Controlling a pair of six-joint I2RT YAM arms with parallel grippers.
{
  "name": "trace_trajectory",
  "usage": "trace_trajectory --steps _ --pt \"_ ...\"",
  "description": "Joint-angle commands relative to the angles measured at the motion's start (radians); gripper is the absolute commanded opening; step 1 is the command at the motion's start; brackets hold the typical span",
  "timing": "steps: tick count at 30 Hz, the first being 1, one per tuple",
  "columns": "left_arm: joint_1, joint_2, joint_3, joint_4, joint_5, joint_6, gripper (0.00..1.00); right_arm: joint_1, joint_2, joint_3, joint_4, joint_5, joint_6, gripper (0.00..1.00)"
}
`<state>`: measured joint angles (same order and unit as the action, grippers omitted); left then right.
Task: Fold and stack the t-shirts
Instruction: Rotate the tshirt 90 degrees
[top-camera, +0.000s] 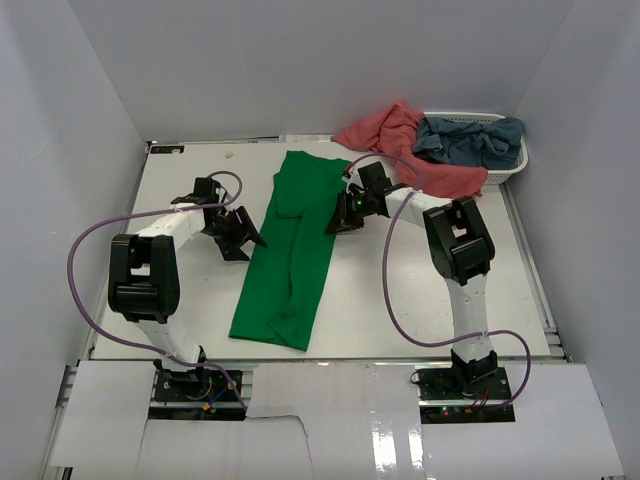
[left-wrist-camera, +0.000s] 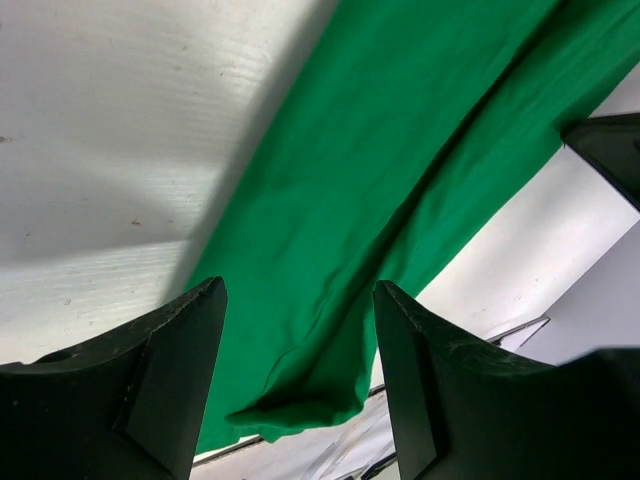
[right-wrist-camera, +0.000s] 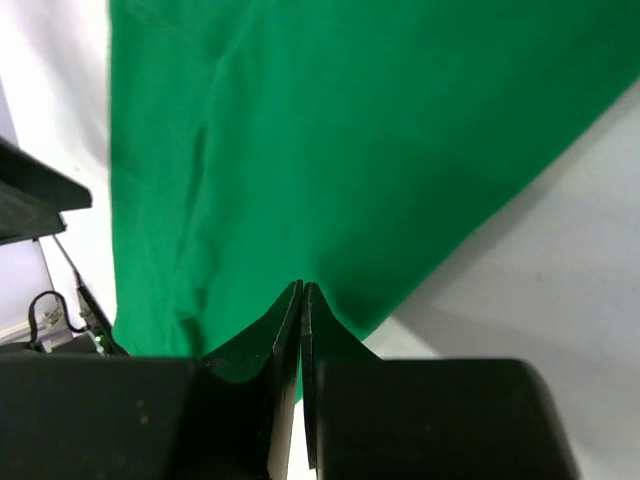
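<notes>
The bright green t-shirt (top-camera: 290, 250) lies as a long folded strip down the middle of the table, also filling the left wrist view (left-wrist-camera: 400, 150) and the right wrist view (right-wrist-camera: 350, 130). My left gripper (top-camera: 240, 235) stands open just left of the strip, its jaws (left-wrist-camera: 300, 288) wide apart at the cloth's left edge and holding nothing. My right gripper (top-camera: 338, 222) is at the strip's right edge with its fingers (right-wrist-camera: 302, 287) pressed together over the cloth; no fabric shows pinched between them. A salmon-pink t-shirt (top-camera: 400, 140) and a grey-blue t-shirt (top-camera: 470, 140) lie crumpled at the back right.
A white slatted basket (top-camera: 515, 165) sits in the back right corner, with the grey-blue shirt in it and the pink one spilling over its rim onto the table. White walls close in the table (top-camera: 180, 300) on three sides.
</notes>
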<state>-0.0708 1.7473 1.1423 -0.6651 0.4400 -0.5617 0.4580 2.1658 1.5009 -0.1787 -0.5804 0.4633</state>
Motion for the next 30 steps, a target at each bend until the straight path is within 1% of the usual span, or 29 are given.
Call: trace_trajectory --steps 1,9,14,22,30 --pt "0.002 -0.051 -0.018 0.016 0.003 0.022 0.71 -0.002 0.035 0.064 0.021 -0.018 0.005 0.08" --pt "0.002 -0.065 -0.055 0.021 0.012 0.029 0.71 -0.002 0.08 0.085 0.025 0.013 0.003 0.08" --pt "0.003 -0.04 -0.067 0.044 0.037 0.025 0.71 -0.012 0.121 0.127 0.012 0.019 0.001 0.08" --pt "-0.001 0.001 -0.09 0.093 0.065 0.008 0.71 -0.076 0.189 0.2 -0.044 0.024 -0.017 0.08" --pt "-0.014 0.038 -0.119 0.13 0.068 0.0 0.7 -0.113 0.233 0.186 -0.056 -0.001 -0.028 0.08"
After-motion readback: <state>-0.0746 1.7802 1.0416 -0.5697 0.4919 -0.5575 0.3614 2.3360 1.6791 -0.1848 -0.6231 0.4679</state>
